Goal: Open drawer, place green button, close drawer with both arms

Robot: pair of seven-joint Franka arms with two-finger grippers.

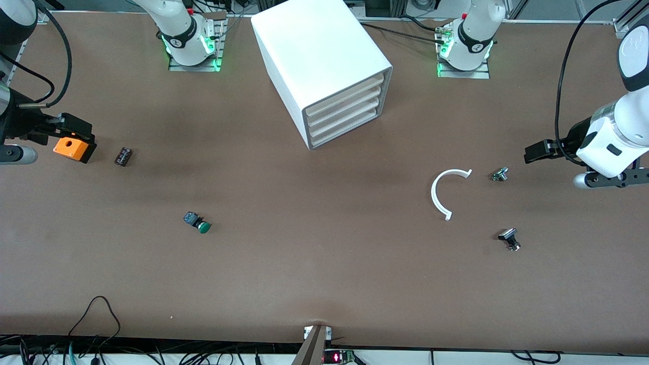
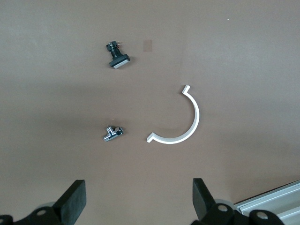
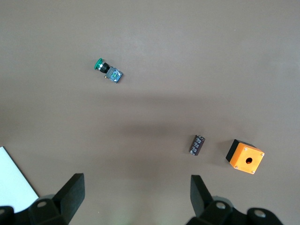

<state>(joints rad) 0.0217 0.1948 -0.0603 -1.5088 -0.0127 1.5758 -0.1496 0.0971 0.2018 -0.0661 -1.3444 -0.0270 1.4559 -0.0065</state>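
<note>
Your button point(image 1: 197, 223) lies on its side on open surface point(image 1: 324, 263), nearer the camera than the cabinet point(image 1: 324, 66); it could roll if nudged. The drawer point(image 1: 350, 129) is shut. Both arms wait: right gripper point(image 1: 71, 133) over the orange box point(image 1: 71, 148), left gripper point(image 1: 540, 151) at its end, fingers apart.

matt brown table point(image 1: 324, 274), glossy cabinet point(image 1: 314, 45)

Robotics laboratory: two arm bases point(image 1: 192, 43) bolted along one brown tabletop point(image 1: 324, 284) edge, loose cables point(image 1: 96, 324) along the other.
</note>
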